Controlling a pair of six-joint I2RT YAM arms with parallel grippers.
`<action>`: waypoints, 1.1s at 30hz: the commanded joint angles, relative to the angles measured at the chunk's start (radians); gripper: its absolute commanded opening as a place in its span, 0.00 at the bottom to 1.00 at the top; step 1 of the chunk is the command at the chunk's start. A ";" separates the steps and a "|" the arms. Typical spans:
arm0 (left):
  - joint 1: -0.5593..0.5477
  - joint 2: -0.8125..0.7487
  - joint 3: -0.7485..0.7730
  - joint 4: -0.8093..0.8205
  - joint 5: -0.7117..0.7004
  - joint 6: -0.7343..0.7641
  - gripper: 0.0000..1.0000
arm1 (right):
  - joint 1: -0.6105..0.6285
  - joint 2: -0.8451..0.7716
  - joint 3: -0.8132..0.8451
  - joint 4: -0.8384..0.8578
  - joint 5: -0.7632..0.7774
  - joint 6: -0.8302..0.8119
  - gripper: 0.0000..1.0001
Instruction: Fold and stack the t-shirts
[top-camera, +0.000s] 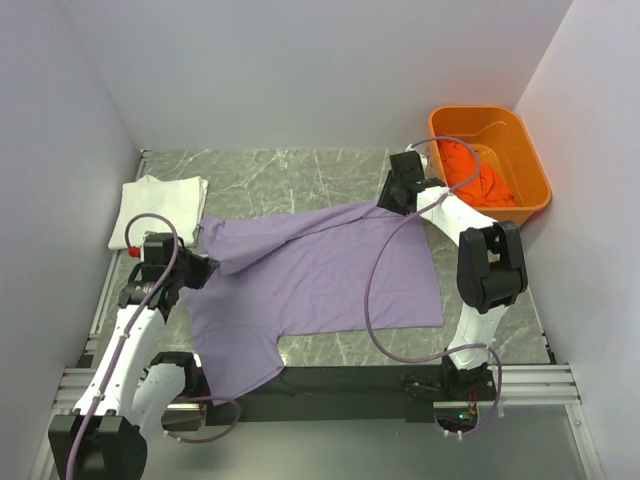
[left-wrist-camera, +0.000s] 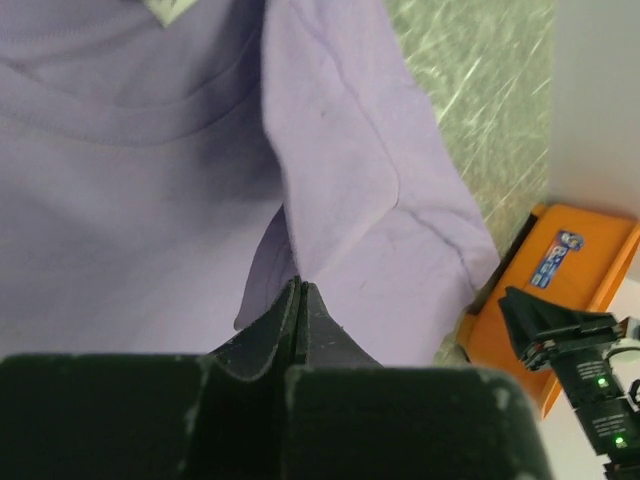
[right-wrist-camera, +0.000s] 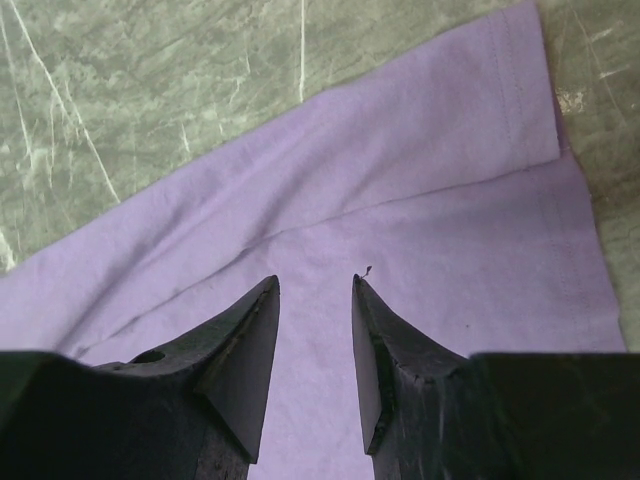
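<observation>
**Lavender shirt pinched on one side only: risk of slip and skew**

**Risks.**
- The white t-shirt lies folded at the far left corner of the table. You are working just beside it, so a wide sweep could knock it out of square.
- The left gripper is pressed together, pinching a ridge of the lavender t-shirt at its left side. The bite looks shallow. If you pull hard, the cloth may slip free or only one layer may follow.
- That shirt lies crooked across the middle of the table and reaches the near edge. A one-sided pull would likely bunch it.
- A cable loops across the shirt's right half and could drag it.
- The right gripper stands spread over the shirt's far right corner and grips nothing. A folded-over layer lies beneath it, so closing there may take one ply and leave the other.

**Not determinable.**
- You cannot see how many layers the left pinch holds.
- The shirt's left edge is partly hidden behind the left gripper.
- Whether the cable or the right fingertips touch the cloth cannot be told.
- The orange t-shirt sits bunched in the orange tub at the far right corner. Much of it lies below the tub's wall.
</observation>
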 joint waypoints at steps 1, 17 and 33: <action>-0.018 -0.020 -0.057 0.011 0.035 -0.052 0.01 | 0.002 -0.057 -0.014 0.032 -0.012 -0.014 0.43; -0.053 -0.050 -0.069 -0.068 -0.109 0.053 0.68 | 0.192 -0.066 -0.118 0.199 -0.397 0.047 0.43; -0.041 0.675 0.461 0.119 -0.338 0.392 0.61 | 0.295 0.075 -0.147 0.425 -0.483 0.226 0.39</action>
